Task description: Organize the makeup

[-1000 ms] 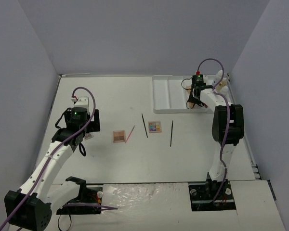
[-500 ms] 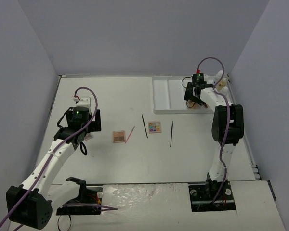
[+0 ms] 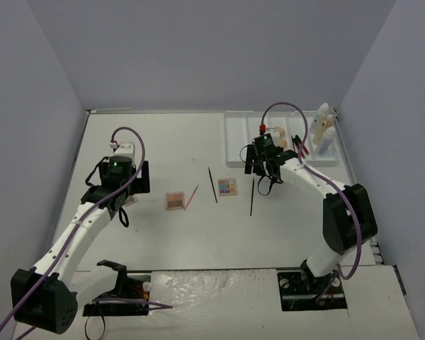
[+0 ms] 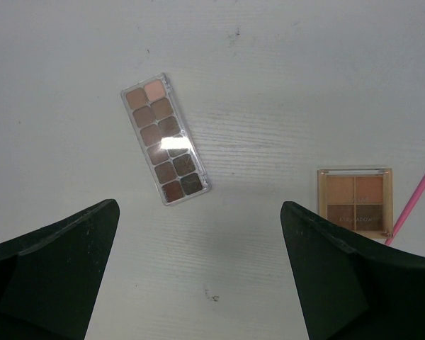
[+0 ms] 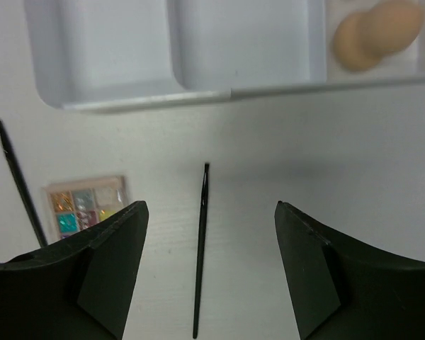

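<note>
My left gripper [image 4: 198, 278] is open above the bare table, just short of a long brown eyeshadow palette [image 4: 166, 139]. A small square brown palette [image 4: 355, 200] and a pink pencil [image 4: 411, 209] lie to its right. My right gripper [image 5: 209, 278] is open too, and a thin black pencil [image 5: 200, 248] lies lengthwise between its fingers, nearer the left one. A colourful square palette [image 5: 85, 205] and a second black pencil [image 5: 18, 180] lie to its left. Two peach sponges [image 5: 375, 32] rest in the white tray [image 5: 198, 95]. In the top view the right gripper [image 3: 264, 176] hovers just in front of the tray.
White and amber bottles [image 3: 320, 138] stand at the tray's right end [image 3: 230, 138], close to the right wall. The two tray compartments nearest my right gripper hold nothing. Walls close in the table on the left, the back and the right.
My right gripper opened over the tray, left a peach sponge there, then swung left and nearer, above the black pencil. The left arm shifted only slightly.
</note>
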